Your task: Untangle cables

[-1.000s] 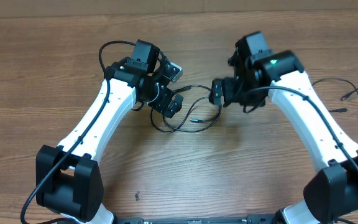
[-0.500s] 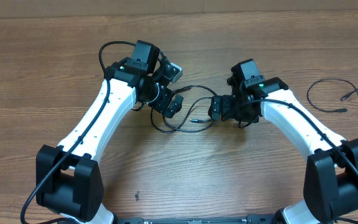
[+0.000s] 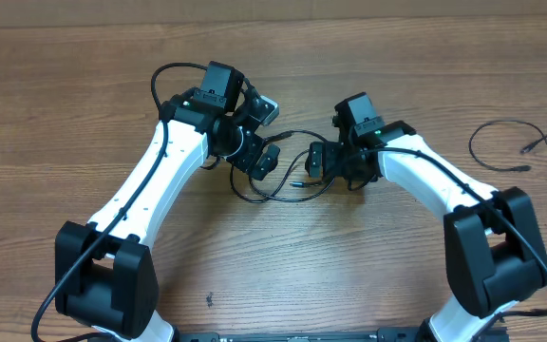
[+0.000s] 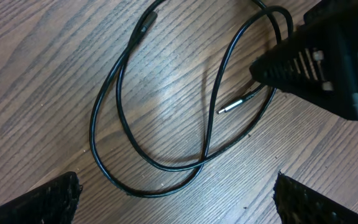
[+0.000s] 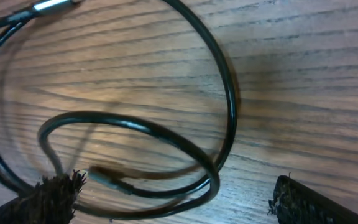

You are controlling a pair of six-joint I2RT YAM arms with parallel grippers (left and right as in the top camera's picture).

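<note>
Looped cables (image 4: 204, 158) in all views; stray cable (image 3: 471, 145) overhead only.

Thin black looped cables (image 3: 292, 185) lie on the brown wooden bench (image 3: 84, 114), between the left claw (image 3: 265, 158) and right claw (image 3: 314, 162). Another thin black cable (image 3: 471, 144) lies far right.

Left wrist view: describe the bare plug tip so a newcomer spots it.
On the wooden table lies a thin black cable in a loop. Within its right half, one end finishes in a silver pin, unlike the dark plug at the loop's top.
</note>
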